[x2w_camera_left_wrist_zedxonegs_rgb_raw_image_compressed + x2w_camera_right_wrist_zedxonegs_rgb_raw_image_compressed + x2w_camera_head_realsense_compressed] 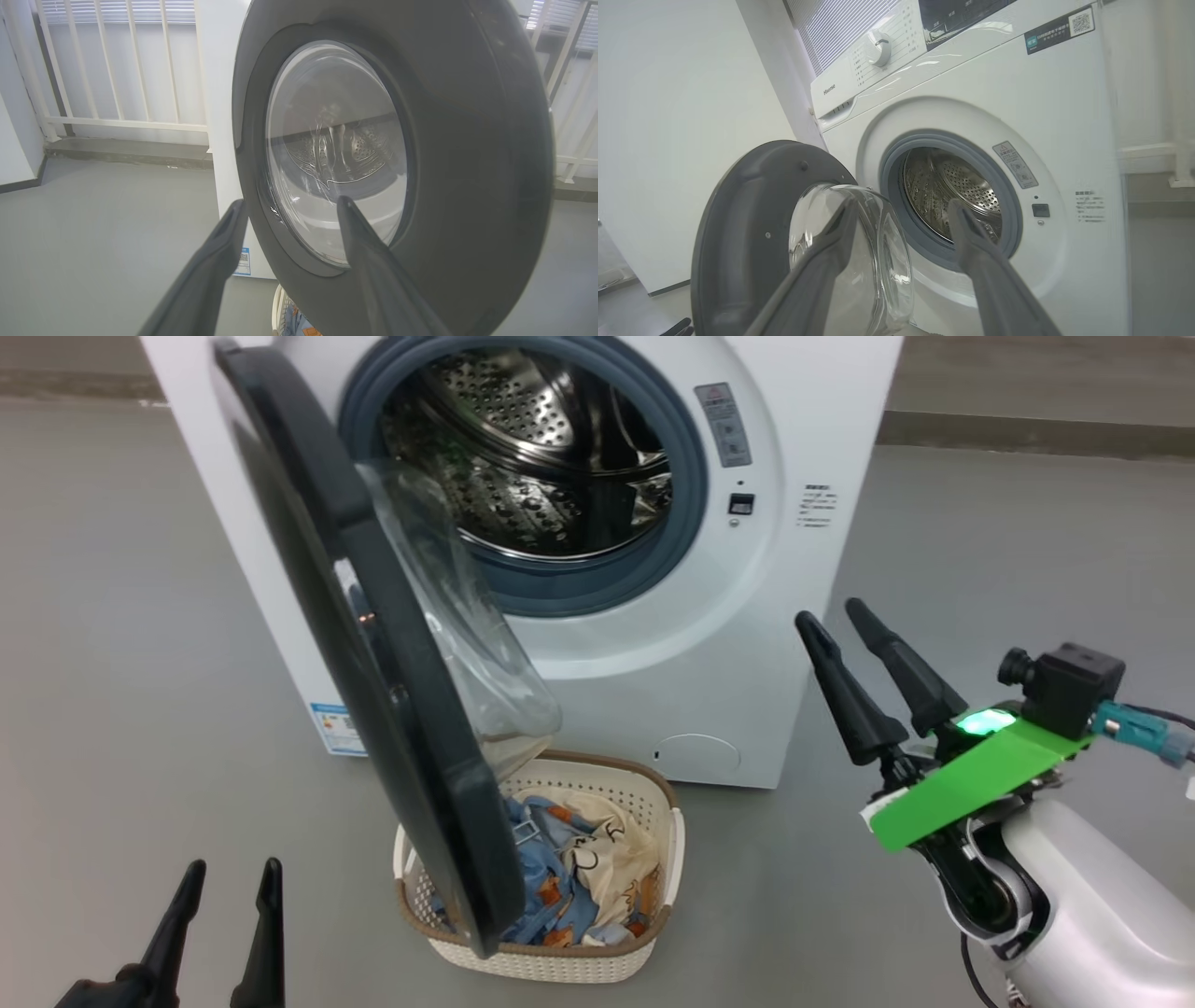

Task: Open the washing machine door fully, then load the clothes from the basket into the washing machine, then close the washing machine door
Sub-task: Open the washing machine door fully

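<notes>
Nearest, the left end effector hangs spread and empty before the half-open washing machine door; the right end effector, also spread, touches nothing.

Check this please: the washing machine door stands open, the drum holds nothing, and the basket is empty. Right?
Only the basket is wrong: the clothes lie in it, as the head view shows. The washing machine door does stand open, and the drum holds nothing.

Washing machine door open above basket of clothes, left hand and right hand fingers parted
</notes>
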